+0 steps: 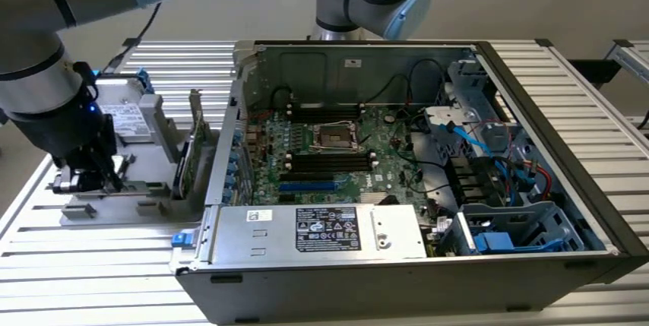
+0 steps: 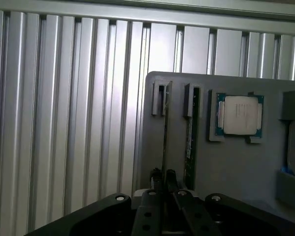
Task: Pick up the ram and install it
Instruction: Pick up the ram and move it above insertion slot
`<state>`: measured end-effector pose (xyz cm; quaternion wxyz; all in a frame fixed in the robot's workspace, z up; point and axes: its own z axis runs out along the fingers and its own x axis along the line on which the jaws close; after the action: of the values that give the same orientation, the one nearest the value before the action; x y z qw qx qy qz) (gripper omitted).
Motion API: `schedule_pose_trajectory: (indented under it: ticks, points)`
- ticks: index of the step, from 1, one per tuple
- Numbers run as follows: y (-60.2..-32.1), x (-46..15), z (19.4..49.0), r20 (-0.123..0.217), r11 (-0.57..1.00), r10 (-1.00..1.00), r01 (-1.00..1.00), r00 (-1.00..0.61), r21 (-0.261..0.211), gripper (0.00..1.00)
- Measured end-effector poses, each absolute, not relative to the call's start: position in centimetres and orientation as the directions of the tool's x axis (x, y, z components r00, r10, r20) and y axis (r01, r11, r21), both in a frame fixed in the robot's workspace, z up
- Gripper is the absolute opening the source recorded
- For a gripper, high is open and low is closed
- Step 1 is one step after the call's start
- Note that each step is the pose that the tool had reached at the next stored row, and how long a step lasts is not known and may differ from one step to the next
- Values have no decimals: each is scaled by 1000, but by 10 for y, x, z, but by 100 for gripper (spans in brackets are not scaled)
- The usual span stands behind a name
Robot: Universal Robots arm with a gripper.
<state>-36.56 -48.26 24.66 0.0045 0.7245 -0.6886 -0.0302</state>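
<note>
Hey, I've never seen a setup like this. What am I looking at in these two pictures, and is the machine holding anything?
This is a robot arm beside an open computer case on a slatted metal table. One picture comes from a camera off the arm, the other from a camera on its wrist. On the exterior view's left, a grey tray holds parts: the ram standing on edge, a second memory stick and a processor chip. The end effector sits right at the ram. Whether it grips it is unclear.
</note>
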Motion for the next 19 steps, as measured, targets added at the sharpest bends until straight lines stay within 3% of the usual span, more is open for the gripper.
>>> schedule_pose_trajectory:
  ticks: [19]
  points:
    - [-482, -329, 310, -44, -52, -998, -998, 50, 48, 13]
